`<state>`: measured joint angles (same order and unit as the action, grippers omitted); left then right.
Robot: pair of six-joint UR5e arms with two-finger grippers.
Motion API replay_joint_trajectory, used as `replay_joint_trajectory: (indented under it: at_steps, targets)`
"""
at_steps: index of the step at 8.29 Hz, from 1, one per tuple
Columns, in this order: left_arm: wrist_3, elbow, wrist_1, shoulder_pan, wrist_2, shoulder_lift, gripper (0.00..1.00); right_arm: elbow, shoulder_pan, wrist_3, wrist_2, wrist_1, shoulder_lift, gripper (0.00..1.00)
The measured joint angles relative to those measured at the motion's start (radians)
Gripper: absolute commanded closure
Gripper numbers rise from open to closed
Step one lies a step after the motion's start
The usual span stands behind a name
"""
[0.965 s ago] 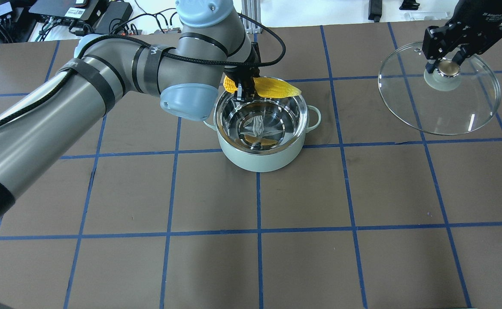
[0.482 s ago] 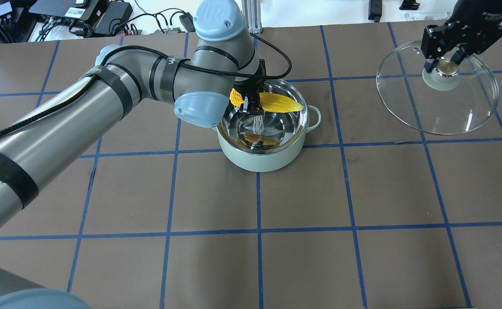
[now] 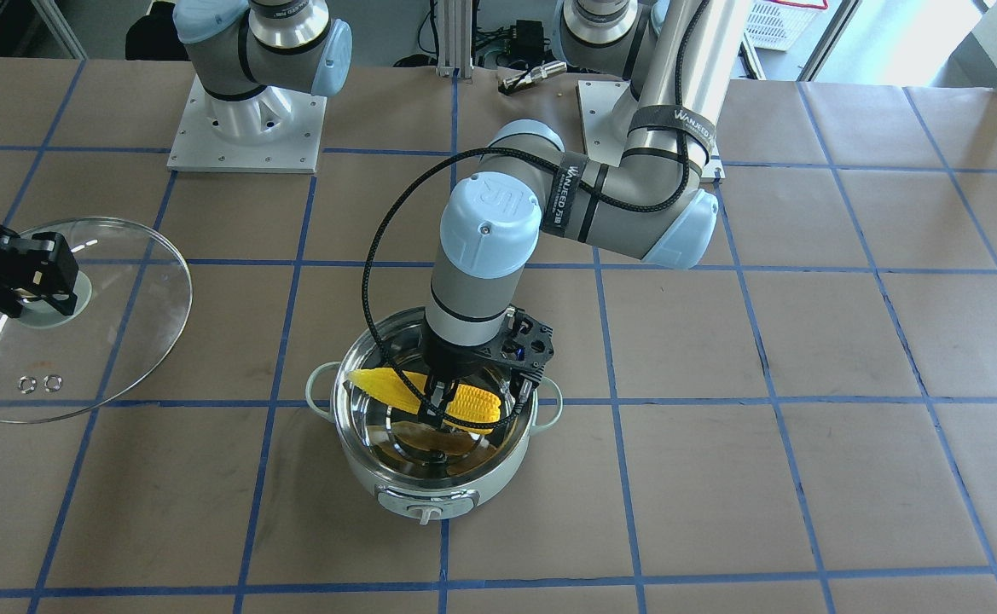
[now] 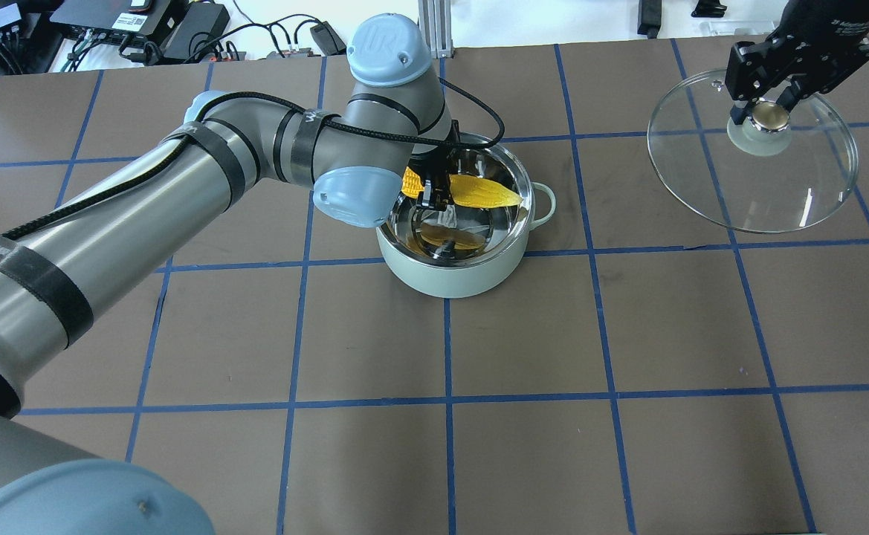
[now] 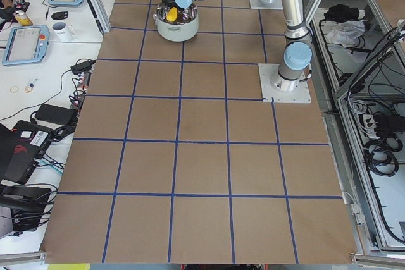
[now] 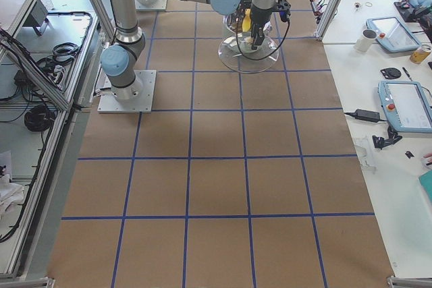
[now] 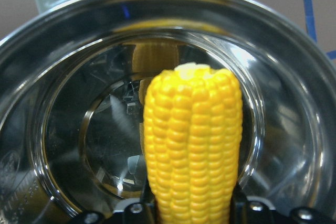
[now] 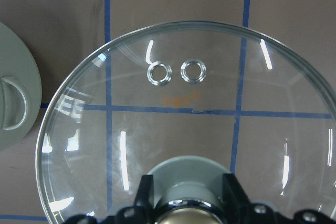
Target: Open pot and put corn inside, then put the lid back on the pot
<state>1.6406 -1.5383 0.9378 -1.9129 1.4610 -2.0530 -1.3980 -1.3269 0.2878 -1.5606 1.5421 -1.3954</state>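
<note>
The mint-green pot (image 4: 455, 279) stands open mid-table, steel inside showing; it also shows in the front view (image 3: 379, 486). My left gripper (image 4: 432, 195) is shut on the yellow corn (image 4: 479, 192), holding it level just inside the pot's rim. The corn shows in the front view (image 3: 396, 388) and fills the left wrist view (image 7: 193, 150) above the pot's bottom. My right gripper (image 4: 765, 111) is shut on the knob of the glass lid (image 4: 776, 189), holding it in the air at the far right. The lid (image 8: 184, 129) shows in the right wrist view too.
Brown table paper with blue tape grid. Cables and electronics (image 4: 137, 22) lie beyond the far left edge. The two arm bases (image 3: 246, 128) stand on the table at the robot's side.
My left gripper has moved the corn from above the pot's far rim down into the pot's mouth. The right gripper with the lid has held still.
</note>
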Motion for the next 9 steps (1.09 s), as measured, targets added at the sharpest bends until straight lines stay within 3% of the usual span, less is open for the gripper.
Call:
replay_joint_trajectory:
  at_steps: [5, 9]
  targets:
    - [-0.02, 0.001, -0.009, 0.0, -0.005, 0.009, 0.0, 0.012, -0.011, -0.012, 0.035, 0.005, -0.003, 0.72]
    - [-0.41, 0.011, 0.02, 0.019, -0.002, 0.108, 0.0, 0.017, -0.075, -0.12, 0.055, 0.013, -0.002, 0.71]
